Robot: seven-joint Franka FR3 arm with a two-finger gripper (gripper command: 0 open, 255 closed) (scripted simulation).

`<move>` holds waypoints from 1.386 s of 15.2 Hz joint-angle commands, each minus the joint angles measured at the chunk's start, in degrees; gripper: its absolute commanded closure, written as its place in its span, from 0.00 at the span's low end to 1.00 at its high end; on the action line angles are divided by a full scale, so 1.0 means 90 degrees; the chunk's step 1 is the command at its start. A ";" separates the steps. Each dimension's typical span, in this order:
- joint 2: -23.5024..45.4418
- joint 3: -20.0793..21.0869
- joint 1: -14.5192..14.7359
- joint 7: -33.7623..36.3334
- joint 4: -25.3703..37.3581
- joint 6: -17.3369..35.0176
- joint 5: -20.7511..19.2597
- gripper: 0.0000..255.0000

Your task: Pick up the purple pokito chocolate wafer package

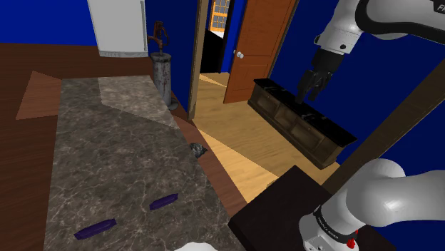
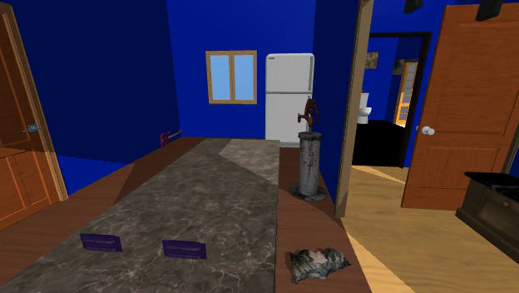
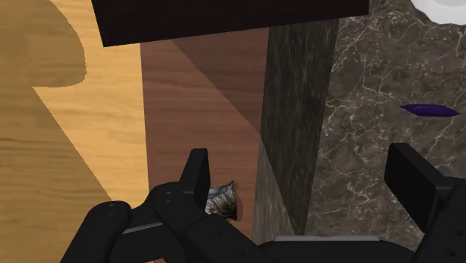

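Two flat purple packages lie on the grey marble surface [image 1: 107, 142]. One purple package [image 1: 164, 202] [image 2: 184, 249] is nearer the marble's floor-side edge, and the other purple package [image 1: 95, 229] [image 2: 101, 242] lies farther in. I cannot tell which is the wafer pack. In the wrist view a single purple package [image 3: 429, 110] rests on the marble beyond the right finger. My gripper [image 1: 311, 87] [image 3: 306, 183] hangs open and empty, high above the floor and far from both packages. Its fingers [image 3: 198, 175] stand wide apart.
A crumpled grey lump [image 1: 197, 150] [image 2: 316, 263] [image 3: 222, 200] sits on the brown strip beside the marble. A grey post with a rusty pump [image 1: 162, 75] [image 2: 312, 162], a white fridge [image 2: 290, 96], an open orange door [image 1: 257, 43] and a dark cabinet [image 1: 299, 121] surround the floor.
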 commanded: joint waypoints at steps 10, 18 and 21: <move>0.1337 0.0265 0.0644 -0.0993 -0.0383 0.1721 0.0077 0.00; 0.2772 0.0588 0.1159 -0.1795 -0.0296 0.3087 0.0108 0.00; 0.3341 0.0730 0.1332 -0.2065 -0.0176 0.3544 0.0087 0.00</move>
